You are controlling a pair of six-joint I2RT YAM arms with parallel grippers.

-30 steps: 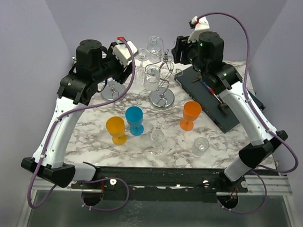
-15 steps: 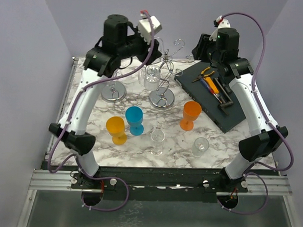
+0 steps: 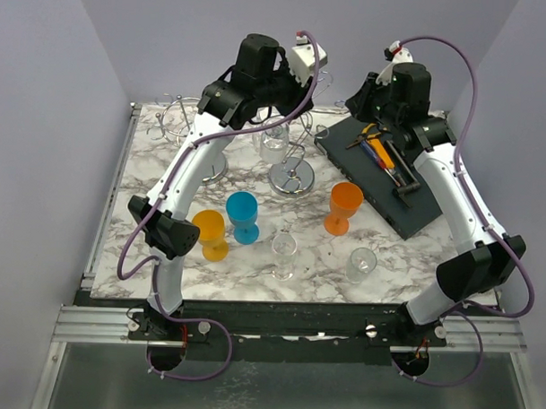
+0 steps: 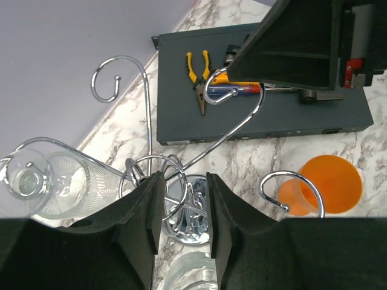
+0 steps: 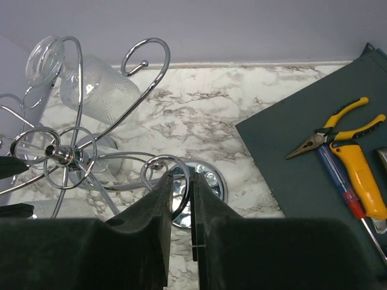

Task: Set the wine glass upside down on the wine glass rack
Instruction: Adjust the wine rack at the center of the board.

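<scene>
The chrome wine glass rack (image 3: 292, 176) stands mid-table. One clear wine glass (image 3: 273, 137) hangs on its near side. Another hangs upside down on a far hook, seen in the left wrist view (image 4: 57, 184) and the right wrist view (image 5: 91, 84). My left gripper (image 4: 184, 181) is open and empty, high above the rack's hub; in the top view it (image 3: 302, 73) sits under its white camera. My right gripper (image 5: 181, 176), also in the top view (image 3: 359, 89), has its jaws nearly together around a curled rack hook (image 5: 158, 164).
A second chrome rack (image 3: 179, 119) stands at back left. A dark tool tray (image 3: 382, 177) with pliers lies right. A blue goblet (image 3: 242, 212), two orange goblets (image 3: 209, 234) (image 3: 344, 207) and two clear glasses (image 3: 284, 254) (image 3: 362, 261) stand in front.
My left arm has lowered a little and swung right, from beside the left rack to over the middle rack. My right arm has lowered and drawn back a little to the right.
</scene>
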